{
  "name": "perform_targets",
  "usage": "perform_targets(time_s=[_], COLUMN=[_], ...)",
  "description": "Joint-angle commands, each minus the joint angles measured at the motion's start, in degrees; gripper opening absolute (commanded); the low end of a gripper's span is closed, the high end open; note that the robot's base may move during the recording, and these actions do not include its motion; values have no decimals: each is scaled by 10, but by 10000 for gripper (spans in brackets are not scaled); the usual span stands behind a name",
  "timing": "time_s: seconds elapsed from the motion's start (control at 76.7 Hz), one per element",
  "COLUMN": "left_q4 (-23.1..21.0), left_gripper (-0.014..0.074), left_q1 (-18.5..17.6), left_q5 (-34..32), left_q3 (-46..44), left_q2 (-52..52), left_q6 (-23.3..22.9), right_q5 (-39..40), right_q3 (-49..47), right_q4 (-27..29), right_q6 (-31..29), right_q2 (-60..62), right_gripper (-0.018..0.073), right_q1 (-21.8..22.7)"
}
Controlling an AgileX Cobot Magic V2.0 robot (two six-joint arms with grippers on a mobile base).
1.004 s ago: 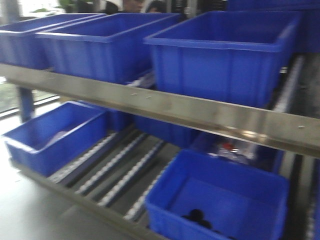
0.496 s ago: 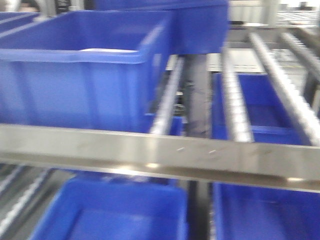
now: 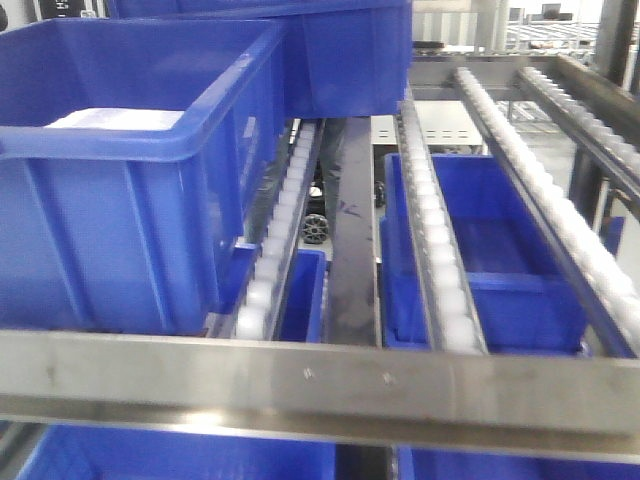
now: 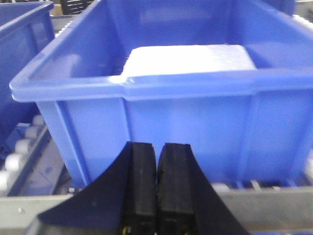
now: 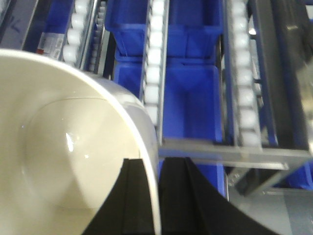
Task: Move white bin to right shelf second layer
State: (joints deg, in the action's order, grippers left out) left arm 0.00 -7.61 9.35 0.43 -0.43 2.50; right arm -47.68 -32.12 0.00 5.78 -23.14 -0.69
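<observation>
The white bin (image 5: 58,137), glossy cream with a rounded rim, fills the lower left of the right wrist view. My right gripper (image 5: 156,171) is shut on its rim, one finger inside the wall and one outside. The bin hangs above a shelf layer of metal rails with white rollers (image 5: 154,63). The same rails (image 3: 430,230) run away from the front camera behind a steel front beam (image 3: 320,385). My left gripper (image 4: 157,152) is shut with nothing between its fingers, just in front of a blue crate (image 4: 186,127).
A blue crate (image 3: 120,230) holding something white (image 4: 195,61) stands on the rollers at the left, with another crate (image 3: 340,50) behind it. Lower blue crates (image 3: 480,260) show between the rails. A further roller rail (image 3: 560,200) lies to the right.
The front view has swung right along the rack and drawn closer. The blue crates now appear farther left in the view, and open roller rails now fill the middle and right.
</observation>
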Motion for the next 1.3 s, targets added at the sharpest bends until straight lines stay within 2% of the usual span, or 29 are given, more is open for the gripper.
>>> perform_targets(time_s=[0.0,0.756,0.861,0.926,1.291], left_q4=[0,0,0,0,0], left_gripper=[85,85,85,85,85], left_q1=[-4,-4,-4,-4,-4], left_q5=[-49,-49,-49,-49,-49], left_q3=[21,21,21,21,21], left_q2=[-8,-8,-8,-8,-8], left_q6=[-3,-3,-3,-3,-3], right_q5=[50,50,57,56,53], right_q3=[-18,-18,-18,-18,-18], right_q4=[0,0,-84,-110,-113], right_q6=[2,1,-17,-17,-17], right_q2=[-2,-2,-2,-2,-2], right_gripper=[48,48,48,48,48], right_q1=[2,2,2,2,2])
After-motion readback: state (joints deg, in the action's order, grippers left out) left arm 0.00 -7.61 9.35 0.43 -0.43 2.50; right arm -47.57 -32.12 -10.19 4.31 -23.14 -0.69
